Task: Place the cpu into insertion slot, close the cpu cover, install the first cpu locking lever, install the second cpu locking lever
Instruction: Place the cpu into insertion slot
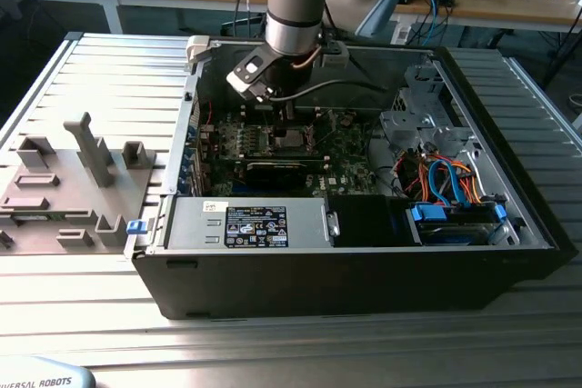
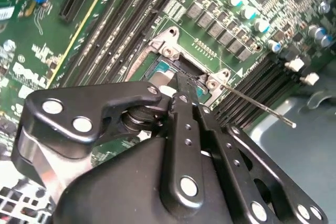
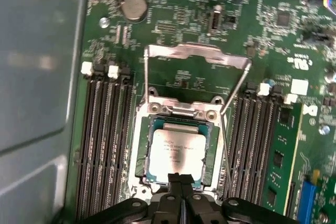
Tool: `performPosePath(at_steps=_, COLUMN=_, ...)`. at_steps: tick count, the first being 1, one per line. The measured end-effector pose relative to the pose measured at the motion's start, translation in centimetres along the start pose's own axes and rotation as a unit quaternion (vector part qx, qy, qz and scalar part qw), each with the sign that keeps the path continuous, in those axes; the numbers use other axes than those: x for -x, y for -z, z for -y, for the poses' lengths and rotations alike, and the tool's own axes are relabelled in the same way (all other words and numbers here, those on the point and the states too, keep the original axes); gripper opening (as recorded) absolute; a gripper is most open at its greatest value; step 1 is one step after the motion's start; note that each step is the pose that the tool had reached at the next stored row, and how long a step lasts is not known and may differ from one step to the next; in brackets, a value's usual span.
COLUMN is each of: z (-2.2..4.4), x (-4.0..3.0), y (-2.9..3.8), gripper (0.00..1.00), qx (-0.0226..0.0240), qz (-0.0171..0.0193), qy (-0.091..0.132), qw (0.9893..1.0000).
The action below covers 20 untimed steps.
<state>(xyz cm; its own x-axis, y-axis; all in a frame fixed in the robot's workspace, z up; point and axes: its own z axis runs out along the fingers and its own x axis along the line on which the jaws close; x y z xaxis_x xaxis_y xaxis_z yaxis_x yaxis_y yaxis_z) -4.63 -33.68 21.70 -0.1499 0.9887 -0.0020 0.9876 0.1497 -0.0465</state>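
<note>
In the exterior view you see the gripper low inside the computer case. In the second wrist view it is closed tight over the insertion slot. In the first wrist view the cpu lies in it, the cpu cover open

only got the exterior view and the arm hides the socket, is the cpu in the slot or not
Observer: Yes. In the first wrist view the cpu lies flat in the insertion slot.
Operator: cover down?
Observer: No, the cpu cover stands open, swung back off the slot.
Operator: and the gripper?
Observer: The gripper has its jaws shut, with the tips at one edge of the cpu.
</note>
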Motion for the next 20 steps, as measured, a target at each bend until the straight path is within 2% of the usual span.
performPosePath(at_steps=3, z=-0.71, x=0.11, y=0.03, gripper=0.11, qx=-0.0029, qz=-0.0004, qy=0.000, qw=1.0000)
performPosePath(at_steps=7, z=-1.18, x=0.19, y=0.19, gripper=0.11, qx=-0.0045, qz=-0.0005, qy=0.000, qw=1.0000)
performPosePath(at_steps=8, z=-1.22, x=0.19, y=0.52, gripper=0.11, qx=-0.0045, qz=-0.0006, qy=0.000, qw=1.0000)
performPosePath(at_steps=10, z=-1.18, x=0.20, y=1.80, gripper=0.11, qx=-0.0046, qz=-0.0007, qy=0.000, qw=1.0000)
performPosePath(at_steps=13, z=-1.13, x=0.21, y=3.18, gripper=0.11, qx=-0.0046, qz=-0.0006, qy=0.000, qw=1.0000)
performPosePath(at_steps=16, z=-1.08, x=0.21, y=4.27, gripper=0.11, qx=-0.0046, qz=-0.0007, qy=0.000, qw=1.0000)
performPosePath(at_steps=18, z=-1.02, x=0.21, y=5.53, gripper=0.11, qx=-0.0046, qz=-0.0006, qy=0.000, qw=1.0000)
performPosePath(at_steps=20, z=-0.99, x=0.21, y=6.33, gripper=0.11, qx=-0.0046, qz=-0.0007, qy=0.000, qw=1.0000)
